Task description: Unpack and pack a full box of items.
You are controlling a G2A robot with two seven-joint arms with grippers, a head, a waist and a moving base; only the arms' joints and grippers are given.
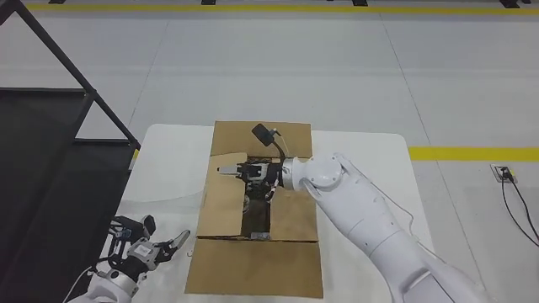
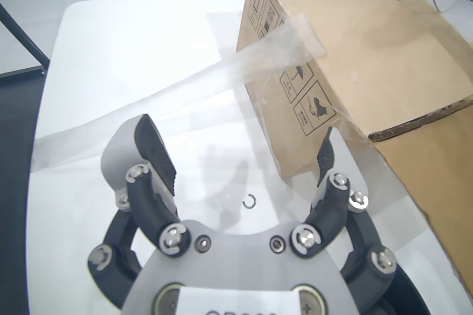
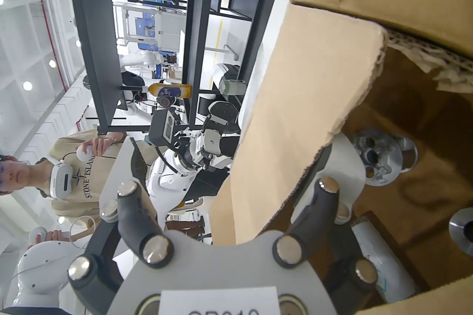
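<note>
- At the surface's (image 1: 168,168) near-left corner, the left pincer (image 2: 236,135) hangs wide open, empty.
- Centrally, the box (image 1: 253,269) sits with flaps part-open.
- Right pincer (image 3: 236,161) straddles one flap (image 3: 295,91), spread, unclamped; it should close, then fold it fully outward.

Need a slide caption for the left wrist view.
Open left pincer over the white table, beside the cardboard box trailing a strip of clear tape.

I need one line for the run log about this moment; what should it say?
box: flaps open, metal parts inside | right gripper: open, astride one flap | left gripper: open, over table beside box
</note>
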